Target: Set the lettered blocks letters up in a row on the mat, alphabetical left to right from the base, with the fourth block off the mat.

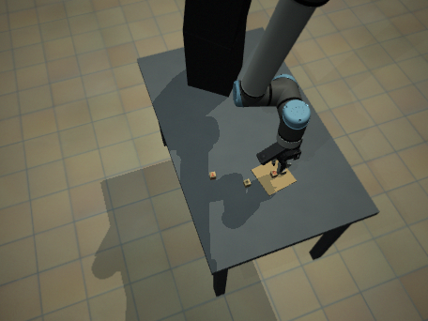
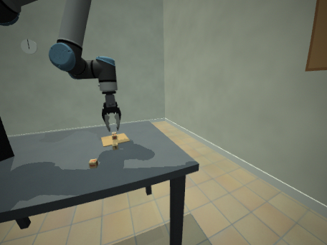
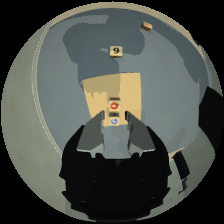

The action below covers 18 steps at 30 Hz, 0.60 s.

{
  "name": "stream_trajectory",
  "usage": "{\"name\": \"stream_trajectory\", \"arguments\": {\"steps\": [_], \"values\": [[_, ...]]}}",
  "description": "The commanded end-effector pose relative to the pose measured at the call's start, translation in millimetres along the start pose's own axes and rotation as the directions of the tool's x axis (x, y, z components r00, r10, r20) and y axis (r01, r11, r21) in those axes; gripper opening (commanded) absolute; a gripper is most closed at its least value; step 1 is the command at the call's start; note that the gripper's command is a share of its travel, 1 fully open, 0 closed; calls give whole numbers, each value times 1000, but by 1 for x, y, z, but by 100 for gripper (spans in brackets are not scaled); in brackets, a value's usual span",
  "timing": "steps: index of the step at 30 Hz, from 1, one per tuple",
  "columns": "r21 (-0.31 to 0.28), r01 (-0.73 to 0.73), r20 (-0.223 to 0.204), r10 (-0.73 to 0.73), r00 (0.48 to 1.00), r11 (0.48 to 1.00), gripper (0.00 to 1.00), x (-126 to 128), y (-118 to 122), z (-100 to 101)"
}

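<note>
Now the gripper hangs part-spread and empty straight above the red-lettered block and blue-lettered block on the mat; the "9" block lies toward twelve o'clock, off it.

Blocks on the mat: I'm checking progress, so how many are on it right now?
2: a red-lettered block and a blue-lettered block side by side on the mat, below the raised, empty pincer. Two others, including one marked 9, lie off it.
</note>
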State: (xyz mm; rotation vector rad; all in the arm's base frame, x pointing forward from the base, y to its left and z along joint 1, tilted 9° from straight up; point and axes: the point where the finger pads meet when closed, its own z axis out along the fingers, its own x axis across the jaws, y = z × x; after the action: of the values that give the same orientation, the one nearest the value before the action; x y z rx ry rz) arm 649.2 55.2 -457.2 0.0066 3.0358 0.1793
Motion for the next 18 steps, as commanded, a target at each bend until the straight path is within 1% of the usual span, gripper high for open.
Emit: {"name": "stream_trajectory", "arguments": {"steps": [1,7,10,14,15,18], "values": [[0,0,1,0,1000,1000,25,0,0,-12],[0,0,1,0,1000,1000,25,0,0,-38],[0,0,1,0,1000,1000,25,0,0,-43],[0,0,1,0,1000,1000,25,0,0,-45],[0,0,1,0,1000,1000,100,0,0,-45],[0,0,1,0,1000,1000,100,0,0,-45]]}}
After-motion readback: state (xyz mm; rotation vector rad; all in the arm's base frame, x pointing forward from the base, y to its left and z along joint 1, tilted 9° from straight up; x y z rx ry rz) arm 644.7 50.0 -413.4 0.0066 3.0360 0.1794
